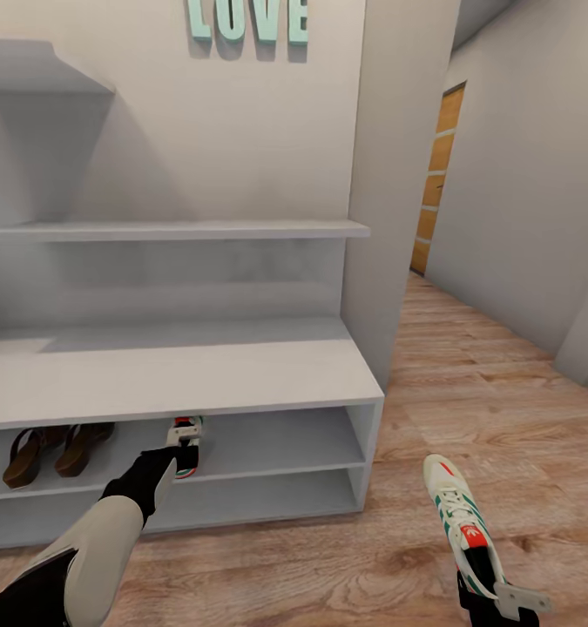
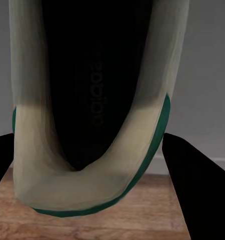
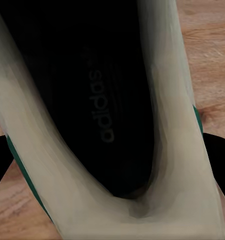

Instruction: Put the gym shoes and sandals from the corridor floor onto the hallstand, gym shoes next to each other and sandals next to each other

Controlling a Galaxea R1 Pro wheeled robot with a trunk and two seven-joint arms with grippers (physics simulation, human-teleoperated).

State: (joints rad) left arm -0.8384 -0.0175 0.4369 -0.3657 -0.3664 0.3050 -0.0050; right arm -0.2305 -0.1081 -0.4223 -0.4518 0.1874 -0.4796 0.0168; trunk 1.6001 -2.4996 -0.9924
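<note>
At about seven o'clock in the head view, the left arm reaches forward into the upper open shelf of the hallstand [image 1: 180, 374], a wide light-grey bench unit against the wall. Its left gripper [image 1: 185, 455] is clamped on the heel end of one gym shoe [image 1: 186, 433], which sits just under the bench top, with its red label and green trim facing out. From the left wrist view, that shoe's dark opening and cream collar with a green edge [image 2: 92, 150] lie between the two black fingers [image 2: 197, 190], one on each side and pressed against the collar.

Toward nine o'clock from that shoe, on the same shelf level, the two sandals [image 1: 54, 448] stand close together, dark brown with tan footbeds, upright on their soles.

At five o'clock, the right gripper [image 1: 494, 601] holds the second gym shoe [image 1: 457, 518] by its heel, toe pointing toward twelve o'clock, above the corridor floor [image 1: 503, 392] and well apart from the hallstand. The right wrist view looks straight into this sneaker [image 3: 107, 125], with a printed insole and wood planks behind; the fingers [image 3: 220, 160] show as dark shapes closed against both sides of its heel collar.

Above the bench top runs a wall shelf [image 1: 172, 230], with pale green letters [image 1: 246, 19] on the wall at twelve o'clock. A corridor with a wooden door [image 1: 437, 178] opens at two o'clock.
</note>
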